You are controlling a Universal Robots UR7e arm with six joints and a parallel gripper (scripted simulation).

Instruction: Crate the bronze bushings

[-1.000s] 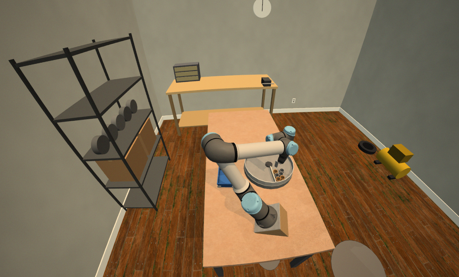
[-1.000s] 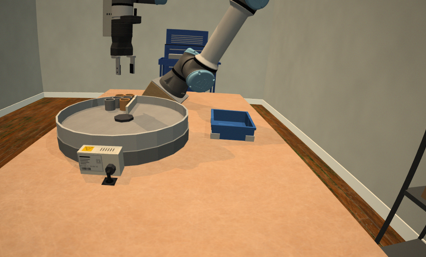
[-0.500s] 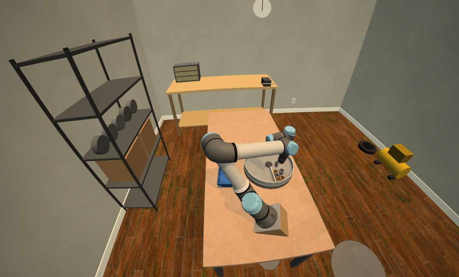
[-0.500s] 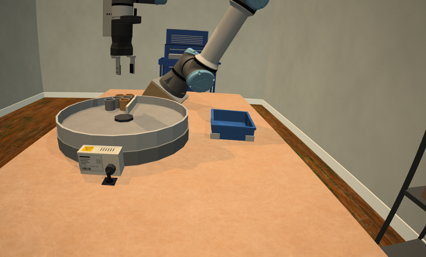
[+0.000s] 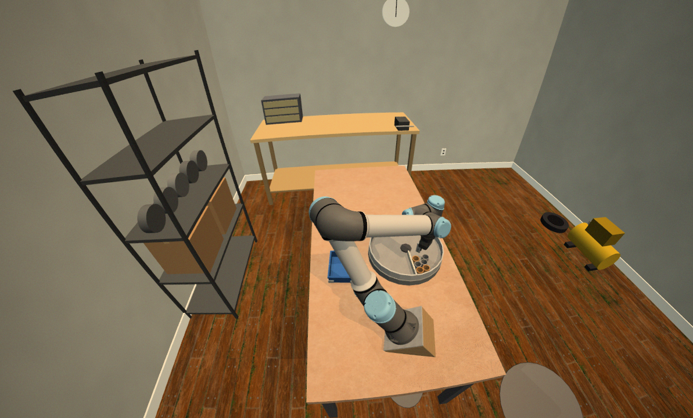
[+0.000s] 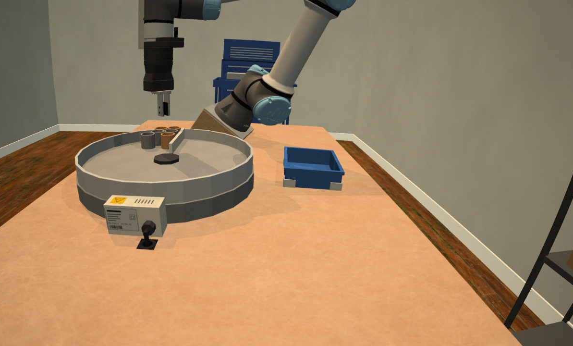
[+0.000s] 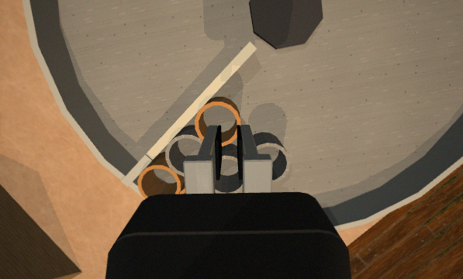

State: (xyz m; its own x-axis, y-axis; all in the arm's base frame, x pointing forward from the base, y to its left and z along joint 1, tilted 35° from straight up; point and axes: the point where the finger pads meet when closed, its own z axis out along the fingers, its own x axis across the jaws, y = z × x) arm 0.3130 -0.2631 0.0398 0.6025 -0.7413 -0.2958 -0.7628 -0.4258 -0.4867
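Note:
My gripper [image 5: 419, 249] [image 6: 163, 114] [image 7: 229, 141] hangs above the bushings, partly open with a narrow gap and nothing held. The turning table [image 6: 211, 185] [image 7: 70, 97] carries three bronze and three steel bushings, upright in a cluster. One bronze bushing [image 6: 167, 141] [image 7: 197, 122] stands by the divider, nearest the hub. Another bronze bushing [image 7: 150, 187] is near the rim; the third is mostly hidden by the gripper in the wrist view. One steel bushing [image 6: 147, 141] [image 7: 281, 160] stands at the cluster's outer side. The blue crate [image 6: 313, 178] [image 5: 339, 278] shows no bushings in its visible part.
A pale divider [image 6: 176, 141] [image 7: 202, 98] runs from near the dark hub [image 6: 166, 158] [image 7: 287, 23] to the rim. The table's raised wall surrounds the bushings. A white control box [image 6: 135, 216] stands in front. The arm's base block [image 5: 428, 335] is at the near side.

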